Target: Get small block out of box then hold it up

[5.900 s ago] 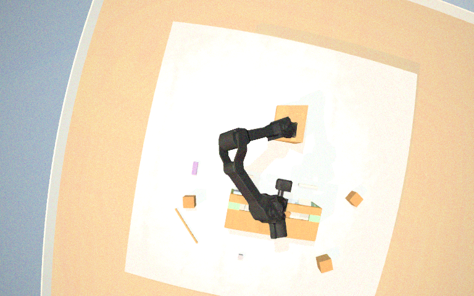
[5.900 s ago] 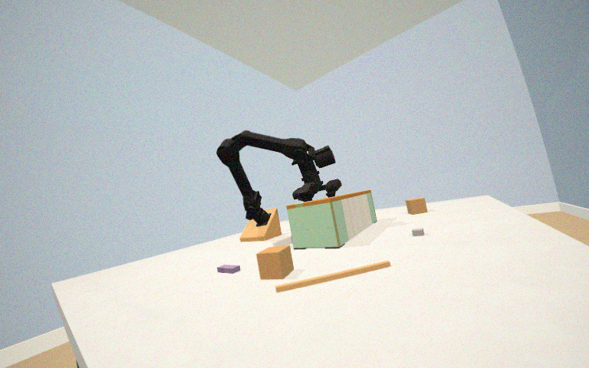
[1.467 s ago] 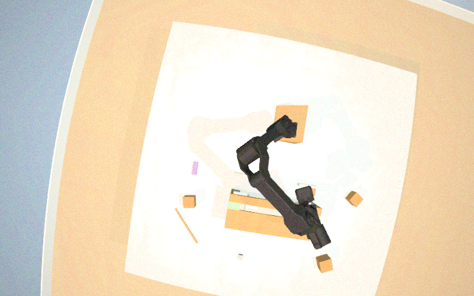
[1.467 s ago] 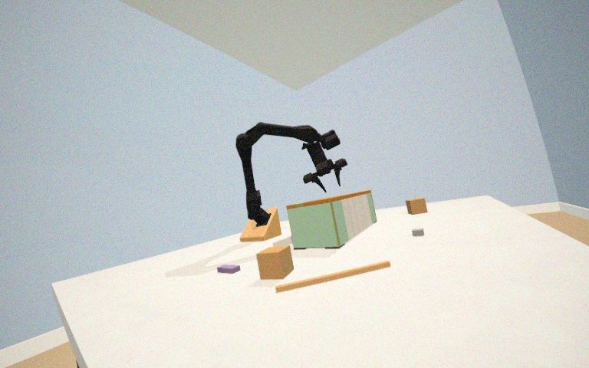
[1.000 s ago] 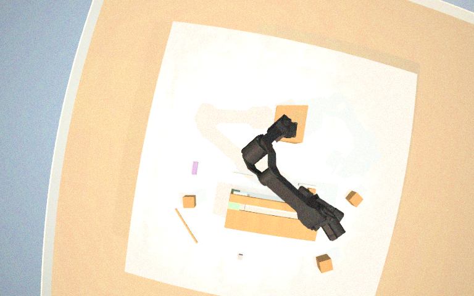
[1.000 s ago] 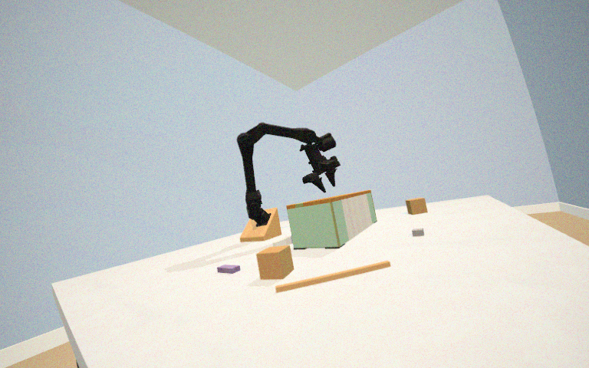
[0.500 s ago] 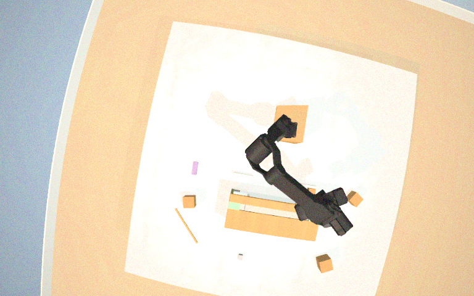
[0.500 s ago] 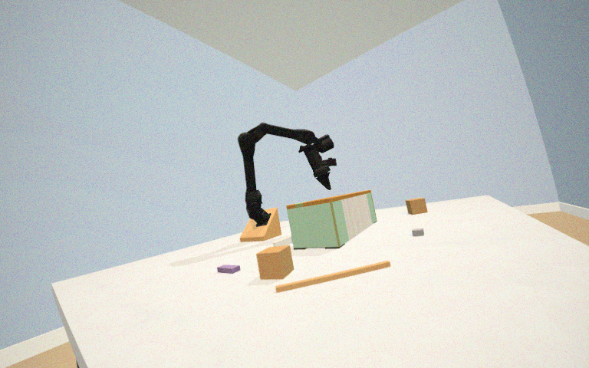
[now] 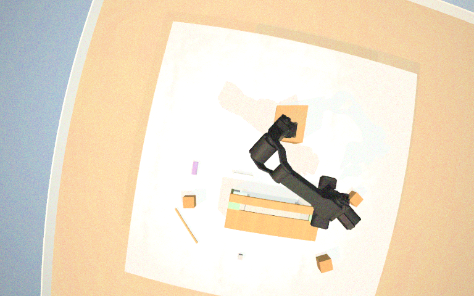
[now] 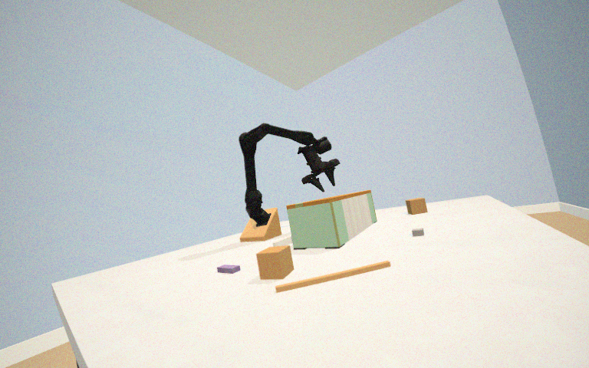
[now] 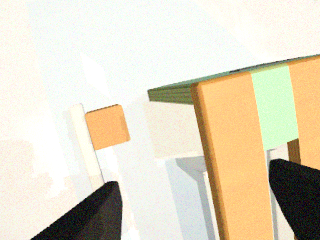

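Note:
The small orange block (image 11: 108, 127) lies on the table outside the box, against a thin white strip (image 11: 81, 132). It is hidden beneath the arm in the top view and behind the box in the exterior view. The box (image 9: 269, 226) (image 10: 312, 225) (image 11: 230, 130) stands upright, with orange top panels and pale green parts. My gripper (image 10: 328, 188) (image 11: 195, 182) is open and empty, tilted, above the box top near its right end as seen in the top view. In the wrist view the block is ahead of the left finger, not between the fingers.
Larger orange cubes stand left of the box (image 9: 189, 201) (image 10: 274, 263), and to its right, one cube (image 9: 355, 198) and another cube (image 9: 324, 263) (image 10: 416, 205). A stick (image 9: 186, 226) (image 10: 333, 277), a purple piece (image 9: 194, 168) (image 10: 228, 268) and a grey piece (image 9: 240, 256) (image 10: 417, 231) lie around.

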Robot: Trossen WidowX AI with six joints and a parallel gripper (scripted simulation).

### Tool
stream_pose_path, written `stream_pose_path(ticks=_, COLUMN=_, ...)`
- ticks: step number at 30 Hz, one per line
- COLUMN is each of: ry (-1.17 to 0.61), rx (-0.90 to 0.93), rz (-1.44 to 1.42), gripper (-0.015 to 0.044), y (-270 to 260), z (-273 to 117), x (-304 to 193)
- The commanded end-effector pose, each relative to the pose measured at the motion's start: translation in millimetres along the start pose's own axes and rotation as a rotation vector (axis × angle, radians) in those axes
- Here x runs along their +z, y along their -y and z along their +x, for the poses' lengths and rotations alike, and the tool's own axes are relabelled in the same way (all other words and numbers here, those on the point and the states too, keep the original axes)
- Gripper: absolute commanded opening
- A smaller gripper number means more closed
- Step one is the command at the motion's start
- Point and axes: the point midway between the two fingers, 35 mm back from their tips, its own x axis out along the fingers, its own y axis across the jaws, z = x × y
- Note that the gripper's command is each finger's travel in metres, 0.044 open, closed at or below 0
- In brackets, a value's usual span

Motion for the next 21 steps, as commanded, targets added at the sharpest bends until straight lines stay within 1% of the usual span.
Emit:
stream_pose_path(ticks=1, ry=-0.123, rx=-0.045, rz=-0.946, gripper=0.0285, y=-12.8, z=4.1, x=9.0)
stream_pose_path(ticks=12, ry=-0.223, rx=-0.024, rz=-1.644, gripper=0.0285, y=-16.7, z=1.7, x=13.0)
stream_pose_path(ticks=21, ry=-0.228, rx=-0.022, rz=-1.676, gripper=0.0285, y=-16.9, z=1.6, x=13.1)
